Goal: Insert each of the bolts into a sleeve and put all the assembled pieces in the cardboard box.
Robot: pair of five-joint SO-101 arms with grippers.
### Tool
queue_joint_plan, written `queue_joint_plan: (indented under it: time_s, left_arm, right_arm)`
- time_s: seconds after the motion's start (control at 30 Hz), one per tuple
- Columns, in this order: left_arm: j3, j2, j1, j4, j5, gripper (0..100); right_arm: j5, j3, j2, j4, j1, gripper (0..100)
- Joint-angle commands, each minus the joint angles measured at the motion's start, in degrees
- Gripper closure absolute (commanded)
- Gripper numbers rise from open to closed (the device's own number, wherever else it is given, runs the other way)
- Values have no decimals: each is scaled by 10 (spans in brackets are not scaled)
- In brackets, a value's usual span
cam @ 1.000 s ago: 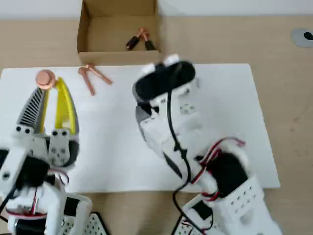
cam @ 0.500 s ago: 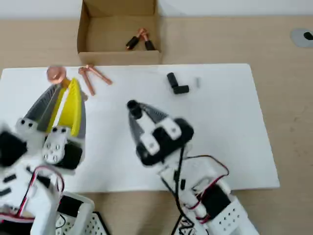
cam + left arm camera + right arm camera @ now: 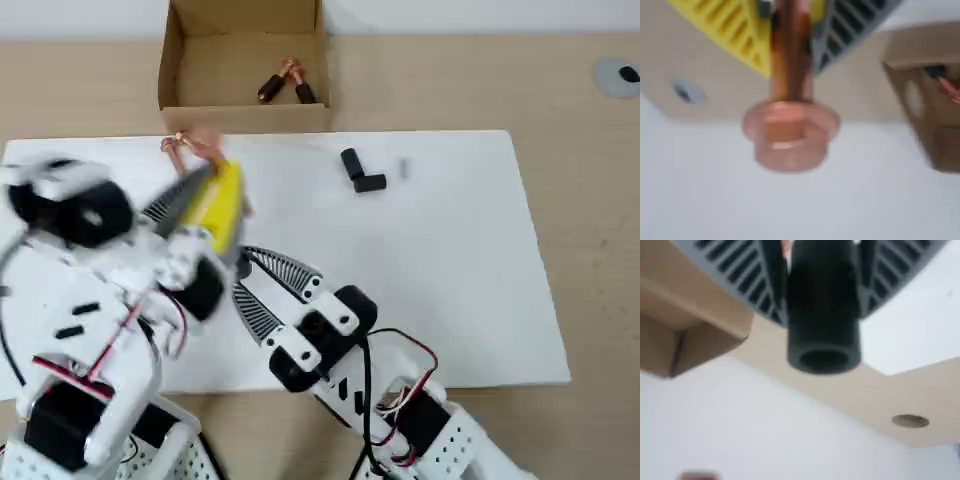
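So, two assembled pieces (image 3: 285,82) are already in the cardboard box (image 3: 172,60) at 12 o'clock. The left hand (image 3: 790,35) is pinching a copper bolt (image 3: 790,132) and the right hand (image 3: 824,270) is pinching a black sleeve (image 3: 824,325), bore empty. Two loose sleeves (image 3: 360,172) lie at 1 o'clock on the white sheet (image 3: 450,280), with spare bolts (image 3: 172,146) at 11. Roughly halfway, I'd guess.

A table (image 3: 590,200), a white sheet (image 3: 450,280), 1 grommet (image 3: 618,75)
We see the tan wooden table with the white sheet spread flat across its middle. The round grey grommet sits in bare wood beyond the sheet's far right corner, apart from it.
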Motion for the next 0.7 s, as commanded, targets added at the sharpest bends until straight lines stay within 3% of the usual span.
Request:
queue_joint_plan:
  time_s: [0.0,0.33,0.67]
  left_arm:
    - [12,-45,30,-7,-35,994]
    - [64,-148,28,83,-83,994]
    - [176,-263,-5,57,-135,995]
  right_arm:
    - [-17,8,-73,-14,-6,989]
    - [-16,15,-72,-14,-4,989]
    - [-17,15,-73,26,-4,989]
